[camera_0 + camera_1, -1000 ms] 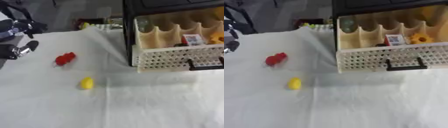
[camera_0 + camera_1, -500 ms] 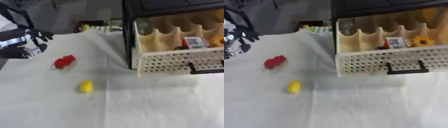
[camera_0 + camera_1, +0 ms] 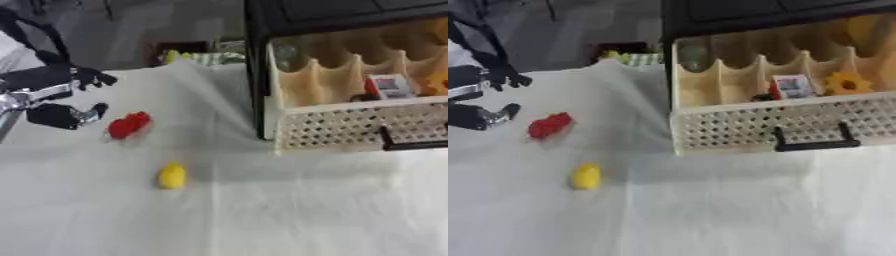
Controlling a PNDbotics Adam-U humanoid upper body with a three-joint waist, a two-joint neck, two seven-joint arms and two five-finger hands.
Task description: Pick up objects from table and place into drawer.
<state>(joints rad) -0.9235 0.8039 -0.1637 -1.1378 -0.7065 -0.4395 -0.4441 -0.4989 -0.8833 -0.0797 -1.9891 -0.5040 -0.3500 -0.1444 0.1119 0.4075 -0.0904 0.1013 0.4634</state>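
Note:
A small red object (image 3: pixel 129 124) lies on the white cloth at the left. A yellow oval object (image 3: pixel 171 175) lies nearer to me, below and right of it. My left hand (image 3: pixel 59 97) hovers just left of the red object, open, thumb and fingers spread with nothing between them. The cream drawer (image 3: pixel 761 129) stands pulled out at the right, its perforated front bearing a black handle (image 3: pixel 814 143). Inside it sit a red-and-white box (image 3: pixel 790 86) and a yellow flower-like object (image 3: pixel 848 83). My right hand shows in neither view.
The drawer belongs to a black cabinet (image 3: pixel 341 15) at the back right. A dark box with yellow and green things (image 3: pixel 188 54) sits beyond the table's far edge. White cloth (image 3: pixel 262 215) covers the table in front.
My left hand has moved right and down toward the red object, now close beside it. The whole picture has shifted slightly, so the camera moved too.

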